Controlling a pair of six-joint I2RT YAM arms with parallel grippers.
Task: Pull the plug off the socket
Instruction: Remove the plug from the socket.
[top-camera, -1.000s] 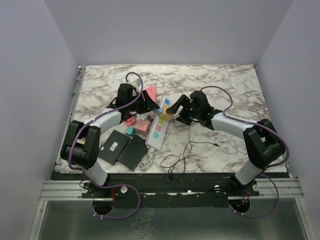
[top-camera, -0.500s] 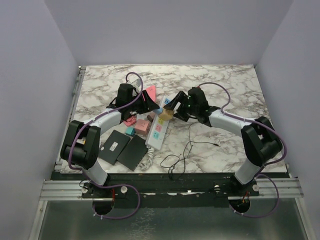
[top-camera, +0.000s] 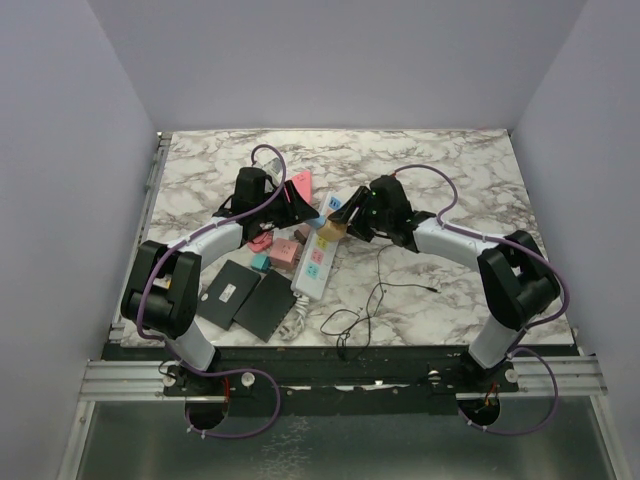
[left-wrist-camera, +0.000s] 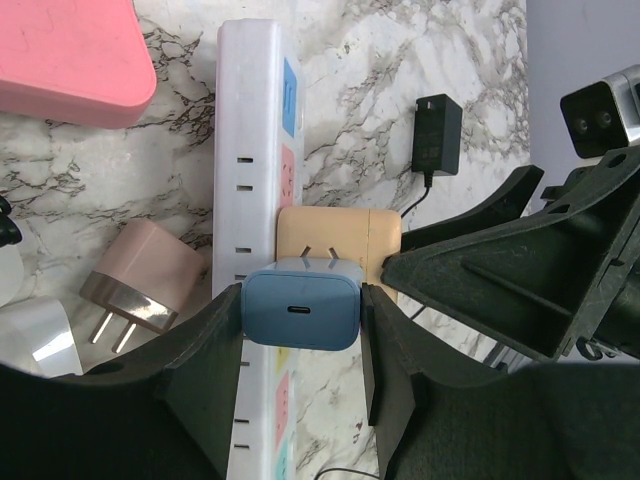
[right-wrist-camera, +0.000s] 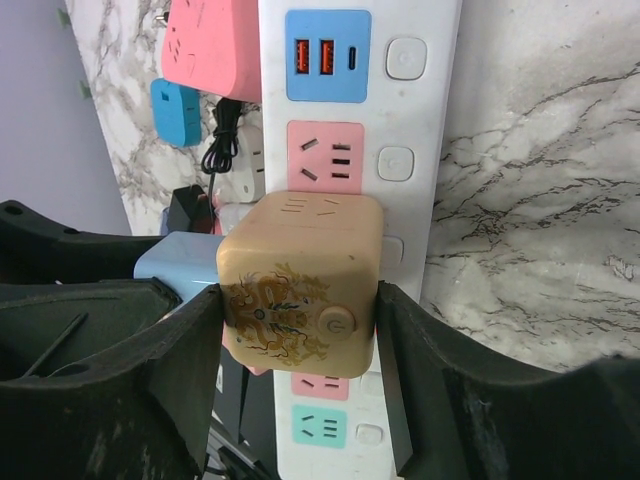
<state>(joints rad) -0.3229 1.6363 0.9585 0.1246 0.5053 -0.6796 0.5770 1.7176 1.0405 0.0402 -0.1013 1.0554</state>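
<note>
The right claw (right-wrist-camera: 298, 292) clamps the tan plug (right-wrist-camera: 300, 255) on the power strip (right-wrist-camera: 440, 150), the left claw (left-wrist-camera: 302, 298) a blue charger (left-wrist-camera: 300, 312). Next, probably, pull straight off

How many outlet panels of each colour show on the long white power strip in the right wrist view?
Blue outlet panel: 1
Pink outlet panels: 2
Green outlet panel: 1
Total: 4 showing on the long white plastic power strip; the tan cube-shaped plug hides whatever lies under it.
</note>
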